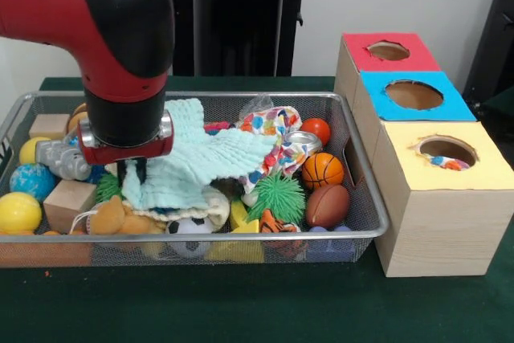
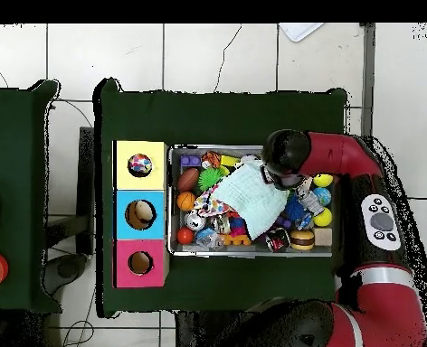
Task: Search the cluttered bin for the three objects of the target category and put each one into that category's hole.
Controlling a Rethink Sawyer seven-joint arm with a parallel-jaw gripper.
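Looks like one spotted piece is already down the yellow box's hole (image 1: 446,151), so I'm mid-search with my pincer (image 1: 132,171) low in the bin (image 1: 353,130), can't tell its grip, and next is the spotted cloth (image 1: 273,130) beside the mint cloth (image 1: 205,158).

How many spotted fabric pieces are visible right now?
2: one spotted piece in the bin beside the mint cloth, one spotted piece inside the yellow box's hole. Others may be buried.
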